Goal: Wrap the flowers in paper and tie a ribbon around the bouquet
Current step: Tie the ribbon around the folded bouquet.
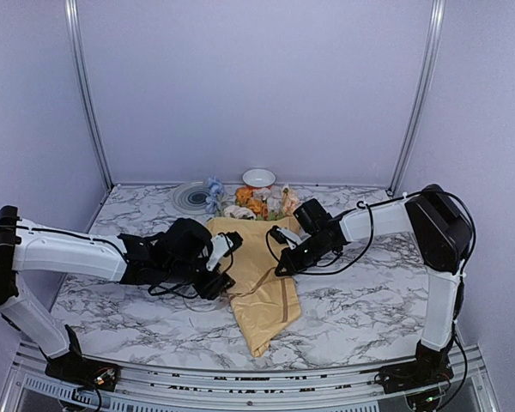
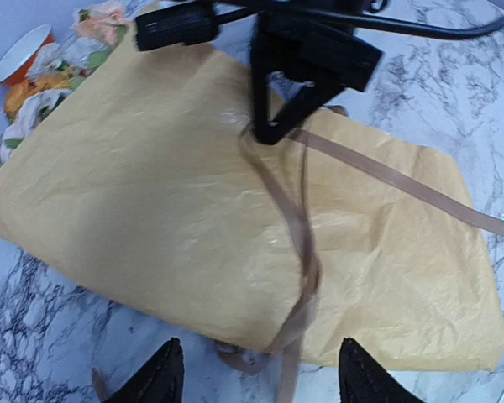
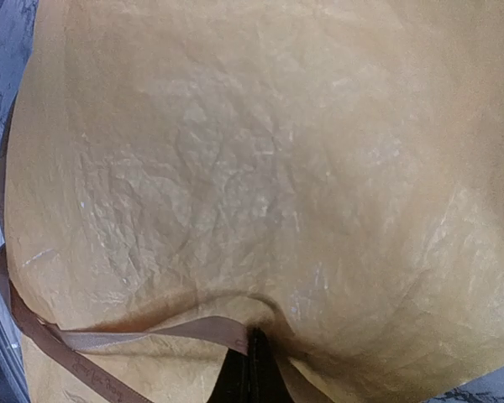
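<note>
The bouquet (image 1: 259, 287) lies along the middle of the marble table, a tan-yellow paper (image 2: 160, 193) cone with its narrow end toward me. The flowers (image 1: 257, 204) show at the far, wide end. The thin beige ribbon (image 2: 301, 239) runs across the paper, hangs over its left edge, and one tail (image 2: 403, 180) lies flat toward the right. My right gripper (image 3: 252, 357) presses down on the paper, shut on the ribbon (image 3: 151, 334). My left gripper (image 2: 260, 357) stands open at the bouquet's left edge, the ribbon's hanging loop loose between its fingers (image 2: 161, 376).
A white bowl (image 1: 258, 177) and a grey round plate (image 1: 191, 197) sit at the back wall behind the flowers. Black cables trail under both wrists. Grey walls and metal posts close in the table on three sides.
</note>
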Robot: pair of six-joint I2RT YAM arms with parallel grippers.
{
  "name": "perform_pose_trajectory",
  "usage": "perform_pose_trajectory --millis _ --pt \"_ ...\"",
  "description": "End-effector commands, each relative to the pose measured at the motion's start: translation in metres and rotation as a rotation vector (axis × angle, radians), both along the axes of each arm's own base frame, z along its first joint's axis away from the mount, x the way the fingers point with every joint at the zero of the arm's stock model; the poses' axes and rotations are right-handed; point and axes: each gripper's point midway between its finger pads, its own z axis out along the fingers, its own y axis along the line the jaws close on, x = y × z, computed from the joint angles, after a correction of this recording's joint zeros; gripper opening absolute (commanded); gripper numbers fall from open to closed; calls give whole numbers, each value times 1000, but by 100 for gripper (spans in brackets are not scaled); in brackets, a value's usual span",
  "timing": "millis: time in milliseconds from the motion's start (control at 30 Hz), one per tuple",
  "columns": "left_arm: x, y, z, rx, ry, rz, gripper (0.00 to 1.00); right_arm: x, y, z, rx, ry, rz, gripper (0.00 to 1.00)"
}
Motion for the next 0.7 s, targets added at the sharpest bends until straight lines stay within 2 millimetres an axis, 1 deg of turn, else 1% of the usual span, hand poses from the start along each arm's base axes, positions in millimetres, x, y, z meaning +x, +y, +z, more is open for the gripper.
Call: perform_pose_trajectory --millis 0,67,167,300,433,500,533,567,600,667 --pt "28 91 -20 7 183 475 61 -2 6 4 32 5 2 0" --pt "36 120 -27 33 193 627 61 -3 8 5 43 7 7 0" --pt "35 145 -45 116 201 744 64 -3 9 6 48 8 7 0" --pt "27 156 -76 212 257 774 66 -3 7 6 42 9 6 0" --pt "19 160 -99 275 311 769 65 -3 7 9 43 5 6 0" --pt "14 159 -108 297 343 754 59 -2 8 11 45 0 7 0" --pt "13 158 -111 301 355 748 52 -2 8 12 46 -2 7 0" --pt "11 156 -114 302 369 743 45 -2 8 13 48 -3 7 0" --pt "10 152 -117 294 387 727 34 -1 8 14 48 -5 6 0" --pt "7 143 -121 270 422 694 17 0 8 15 46 -9 3 0"
